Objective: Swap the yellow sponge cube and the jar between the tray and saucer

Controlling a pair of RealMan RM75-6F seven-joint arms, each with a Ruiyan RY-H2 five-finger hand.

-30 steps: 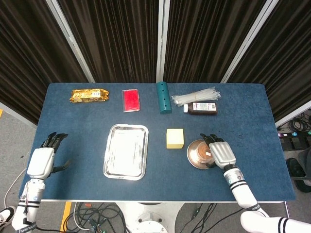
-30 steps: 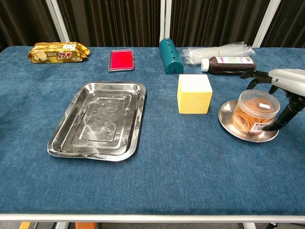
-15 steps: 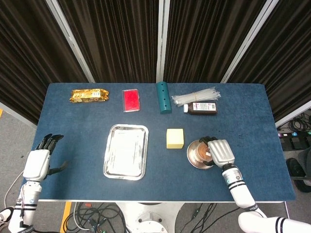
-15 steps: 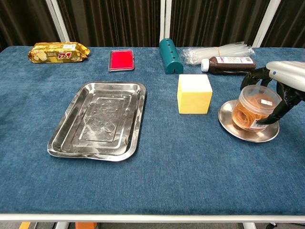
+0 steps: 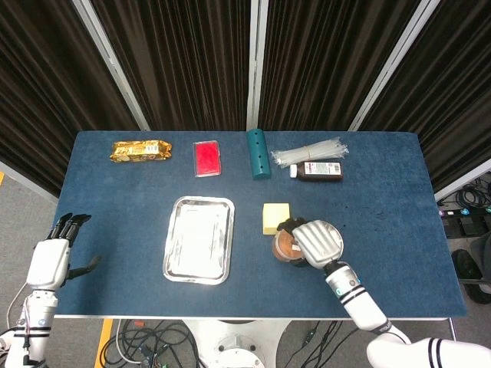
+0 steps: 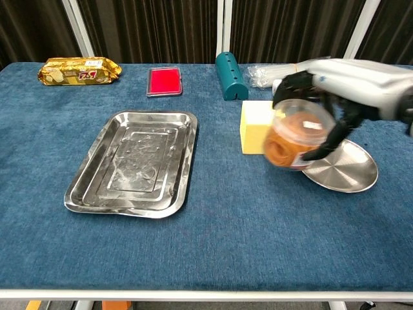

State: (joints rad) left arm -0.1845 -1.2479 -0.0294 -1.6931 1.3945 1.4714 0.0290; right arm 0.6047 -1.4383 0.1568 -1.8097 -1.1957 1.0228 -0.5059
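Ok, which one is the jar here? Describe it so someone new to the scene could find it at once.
Start at the steel tray on the blue table's left half, then go right past the yellow sponge cube. The jar is held off the table in the right hand, just left of the empty saucer. It alone is clear plastic with orange contents.

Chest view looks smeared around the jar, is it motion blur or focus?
Chest view: only the jar and right hand are smeared, while the tray and saucer stay sharp, so motion blur. Head view: jar mostly visible beside the hand.
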